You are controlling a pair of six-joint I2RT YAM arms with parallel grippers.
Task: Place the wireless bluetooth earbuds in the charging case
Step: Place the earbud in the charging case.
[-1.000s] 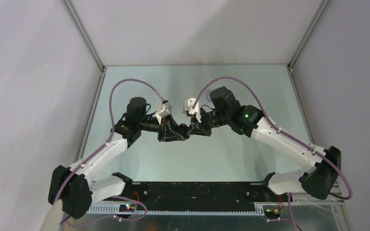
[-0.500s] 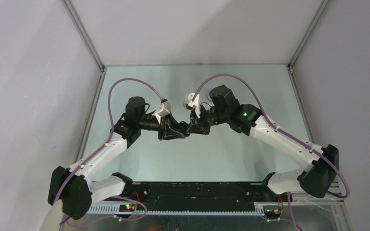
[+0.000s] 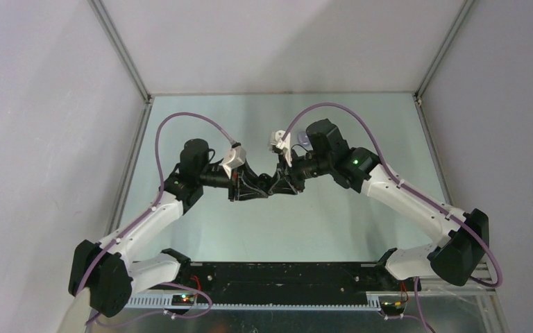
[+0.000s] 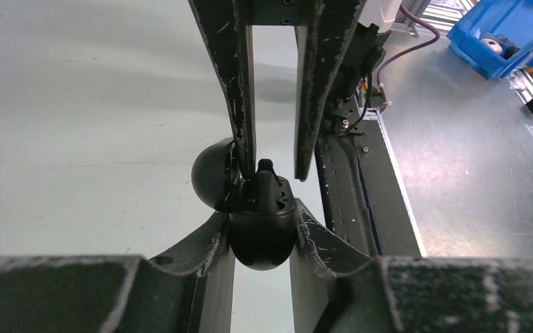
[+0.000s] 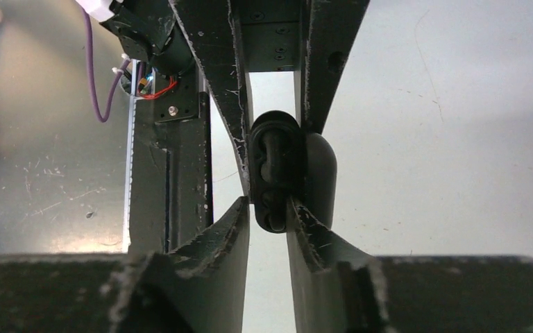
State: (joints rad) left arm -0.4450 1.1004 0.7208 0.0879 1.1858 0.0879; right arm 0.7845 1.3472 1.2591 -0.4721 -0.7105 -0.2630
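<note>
My left gripper is shut on a black, rounded charging case, held above the table with its lid swung open to the side. A glossy black earbud stands in the case's mouth. My right gripper meets the case head-on, and its fingers straddle that bud with a gap on either side, so it is open. From the right wrist the case shows its oval opening with dark buds seated inside. In the top view the two grippers touch tips at mid-table. A pale purple object is partly visible behind the right gripper.
A blue bin with small parts sits off the table beyond the arm bases. The black mounting rail runs along the near edge. Grey walls and metal frame posts enclose the table on three sides.
The right gripper's jaws have spread apart from nearly shut, letting go of the black bud at the case. Its wrist shifted slightly. The left arm held still.
</note>
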